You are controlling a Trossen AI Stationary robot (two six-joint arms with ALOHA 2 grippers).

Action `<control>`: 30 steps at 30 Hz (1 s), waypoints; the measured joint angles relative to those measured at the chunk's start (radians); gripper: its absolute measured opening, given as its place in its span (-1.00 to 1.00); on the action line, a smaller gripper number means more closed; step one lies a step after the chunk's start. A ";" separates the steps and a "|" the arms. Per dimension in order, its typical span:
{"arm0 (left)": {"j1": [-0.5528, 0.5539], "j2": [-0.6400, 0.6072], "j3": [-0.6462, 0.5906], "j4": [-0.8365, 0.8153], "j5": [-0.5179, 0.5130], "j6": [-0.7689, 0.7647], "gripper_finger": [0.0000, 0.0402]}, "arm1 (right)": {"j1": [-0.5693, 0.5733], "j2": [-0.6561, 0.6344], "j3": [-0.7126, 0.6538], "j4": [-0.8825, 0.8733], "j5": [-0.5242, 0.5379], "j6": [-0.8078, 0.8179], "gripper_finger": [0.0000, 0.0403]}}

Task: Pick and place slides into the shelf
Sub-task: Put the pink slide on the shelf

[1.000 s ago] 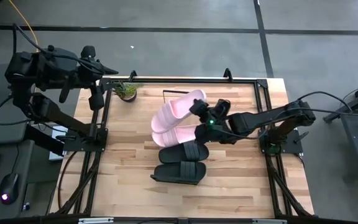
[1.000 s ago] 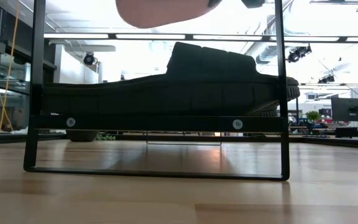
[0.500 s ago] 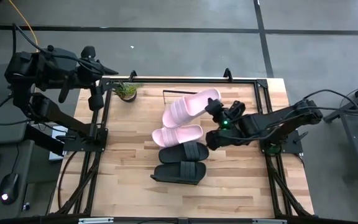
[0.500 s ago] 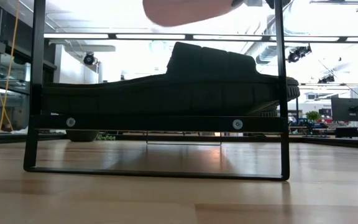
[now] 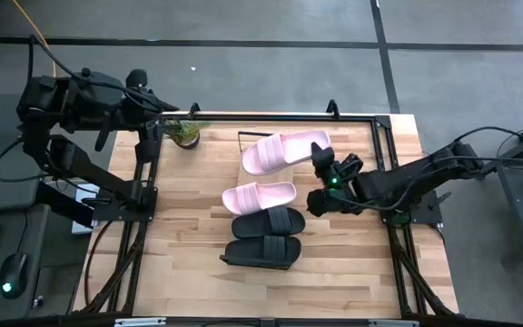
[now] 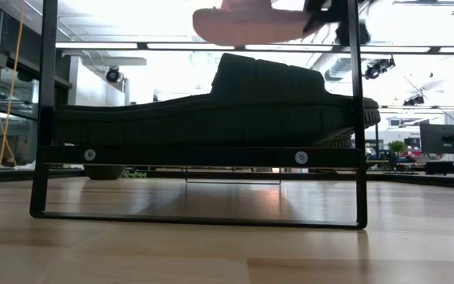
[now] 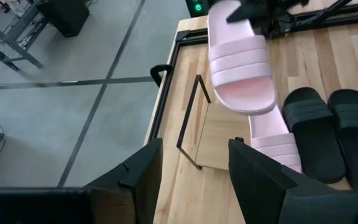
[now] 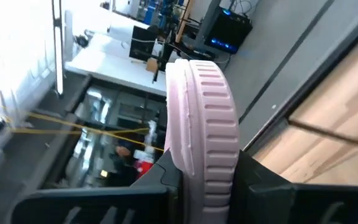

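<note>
1. My right gripper [image 5: 320,162] is clamped on the heel end of one pink slide [image 5: 284,152], holding it in the air above the shelf [image 7: 219,134]. I'd say gripping an end keeps the sole level and the fingers clear of the board when it goes down.
2. The other pink slide [image 5: 259,196] and the two black slides [image 5: 265,236] lie side by side on the shelf — from the low view, a black slide [image 6: 211,106] rests on the upper rail of the black frame [image 6: 44,110], with the carried pink one [image 6: 251,24] well above it.
3. My left gripper [image 7: 191,168] waits at the table's far left corner near the small plant [image 5: 185,132], its fingers [image 7: 135,171] standing partly open and holding nothing.
4. Against a second ago, the carried slide has swung out from over its partner towards the far side of the table and turned nearly level; the right arm has drawn back to the right. The three resting slides have not moved, and the left arm has hardly shifted.
</note>
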 joint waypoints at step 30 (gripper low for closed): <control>0.001 0.022 0.000 0.000 -0.026 0.039 -0.16 | -0.167 0.127 -0.388 0.849 -0.149 -0.246 -0.81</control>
